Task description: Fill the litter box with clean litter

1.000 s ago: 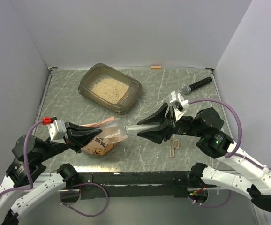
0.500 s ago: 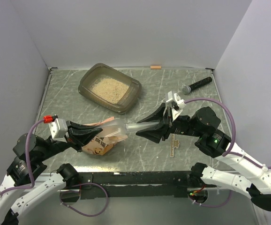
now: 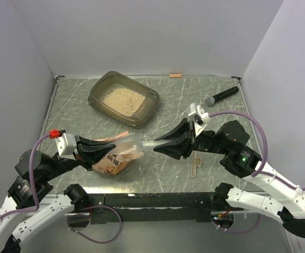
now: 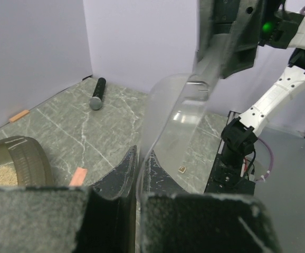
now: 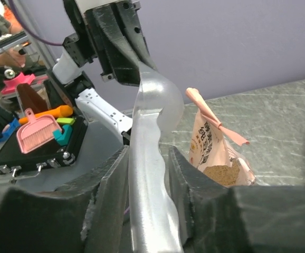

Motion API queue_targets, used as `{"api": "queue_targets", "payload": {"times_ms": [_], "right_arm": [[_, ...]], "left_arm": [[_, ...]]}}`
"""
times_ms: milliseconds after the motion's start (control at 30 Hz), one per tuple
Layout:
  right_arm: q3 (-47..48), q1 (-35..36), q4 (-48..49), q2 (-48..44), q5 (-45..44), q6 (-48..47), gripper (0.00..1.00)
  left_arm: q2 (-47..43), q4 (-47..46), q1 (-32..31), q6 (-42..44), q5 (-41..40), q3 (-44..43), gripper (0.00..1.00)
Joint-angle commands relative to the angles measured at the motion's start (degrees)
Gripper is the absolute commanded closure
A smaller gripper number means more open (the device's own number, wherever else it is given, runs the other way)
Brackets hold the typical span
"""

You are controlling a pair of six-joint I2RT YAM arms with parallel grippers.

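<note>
Where scoop (image 3: 134, 142) sits beside pouch (image 3: 110, 161), stick (image 3: 222, 95) far right.

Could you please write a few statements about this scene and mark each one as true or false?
1. The litter box holds some litter. True.
2. The left gripper and the right gripper both grip the clear scoop. True.
3. The pouch lies sealed inside the litter box. False: it stands open on the table, by the left gripper.
4. The black stick touches the litter box. False: it lies apart, at the far right.
</note>
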State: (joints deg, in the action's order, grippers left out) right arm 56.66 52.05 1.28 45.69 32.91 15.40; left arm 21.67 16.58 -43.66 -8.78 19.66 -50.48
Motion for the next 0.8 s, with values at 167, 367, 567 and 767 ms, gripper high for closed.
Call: {"api": "queue_targets", "payload": {"times_ms": [167, 367, 567, 767], "right_arm": [[-1.29, -0.46, 4.61, -2.01, -2.41, 0.42, 1.00], [0.72, -0.55, 0.40, -1.75, -5.11, -0.10, 1.00], [4.41, -1.25, -11.54, -2.62, -16.96, -2.12, 1.00], [8.37, -2.22, -25.61, -2.63, -26.13, -3.79, 1.00]], "left_arm": [[0.57, -1.29, 0.15, -0.80, -0.15, -0.32, 0.97], [2.76, 4.68, 0.07, 3.40, 0.64, -2.16, 0.53], [2.94, 13.38, 0.07, 13.42, -4.79, -4.72, 0.43], [4.16, 18.83, 0.15, 22.74, -16.57, -4.28, 0.36]]}}
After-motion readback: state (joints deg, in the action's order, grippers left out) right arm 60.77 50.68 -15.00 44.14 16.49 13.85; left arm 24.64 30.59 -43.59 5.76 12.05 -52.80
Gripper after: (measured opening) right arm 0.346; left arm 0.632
